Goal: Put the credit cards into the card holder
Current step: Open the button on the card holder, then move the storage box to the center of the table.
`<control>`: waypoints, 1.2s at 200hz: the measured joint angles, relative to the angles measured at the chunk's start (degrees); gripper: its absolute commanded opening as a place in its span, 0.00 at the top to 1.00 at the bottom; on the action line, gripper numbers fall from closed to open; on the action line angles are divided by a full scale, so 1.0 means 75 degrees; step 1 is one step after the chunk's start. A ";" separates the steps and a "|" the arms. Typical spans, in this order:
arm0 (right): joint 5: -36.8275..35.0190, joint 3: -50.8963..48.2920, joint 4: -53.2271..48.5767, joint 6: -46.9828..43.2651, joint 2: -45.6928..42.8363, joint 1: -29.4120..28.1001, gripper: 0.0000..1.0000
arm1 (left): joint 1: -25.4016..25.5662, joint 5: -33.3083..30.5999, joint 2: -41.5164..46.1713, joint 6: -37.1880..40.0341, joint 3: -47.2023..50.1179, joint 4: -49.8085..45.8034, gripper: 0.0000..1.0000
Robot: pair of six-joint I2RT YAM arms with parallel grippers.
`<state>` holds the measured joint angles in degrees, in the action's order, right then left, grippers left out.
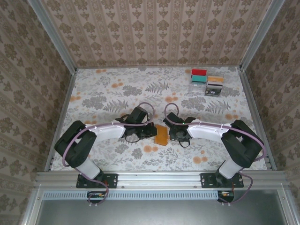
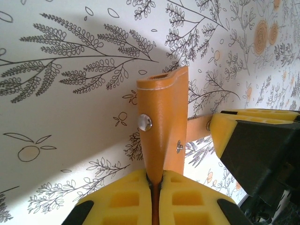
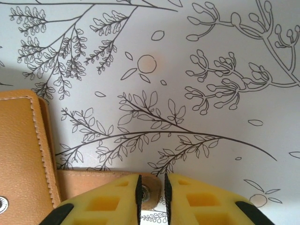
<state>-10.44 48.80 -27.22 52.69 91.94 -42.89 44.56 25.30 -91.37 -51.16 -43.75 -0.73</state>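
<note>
The orange-tan card holder is at the middle of the table between my two grippers. My left gripper is shut on its lower edge and holds it upright, a snap stud showing on its side. My right gripper stands slightly open, its narrow gap over the rounded end of the holder's strap tab, with the snap visible in the gap. The holder's stitched body lies at that view's left edge. The credit cards, red, teal, orange and darker ones, sit grouped at the far right.
The table has a white floral cloth. Patterned walls enclose it on three sides, with metal rails along the edges. Both arm bases stand at the near edge. The right gripper's yellow finger shows beside the holder in the left wrist view.
</note>
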 measured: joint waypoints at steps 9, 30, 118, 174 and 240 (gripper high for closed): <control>-0.0026 0.0003 -0.0029 0.0000 0.0006 0.0000 0.77 | 0.0000 0.0000 0.0000 0.0000 0.0000 0.0000 0.90; -0.0146 0.0079 -0.0201 -0.0029 0.0061 0.0000 0.75 | 0.0006 -0.0003 0.0000 -0.0003 0.0023 0.0012 0.86; -0.0198 0.0131 -0.0603 -0.0994 -0.0784 0.0388 0.51 | 0.0216 -0.0705 0.0501 0.0020 0.0370 -0.0417 0.55; 0.0662 0.0857 -0.0437 -0.2119 -0.2911 0.4106 0.19 | 0.0204 -0.1638 0.1259 0.0478 0.0055 -0.1236 0.42; 0.2856 0.2565 0.0466 -0.2652 -0.0734 0.7542 0.03 | 0.0017 -0.1950 0.1323 0.0810 -0.0105 -0.1419 0.31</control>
<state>10.98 68.03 -23.73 32.80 86.43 13.67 44.69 10.68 -81.45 -45.08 -44.53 -11.38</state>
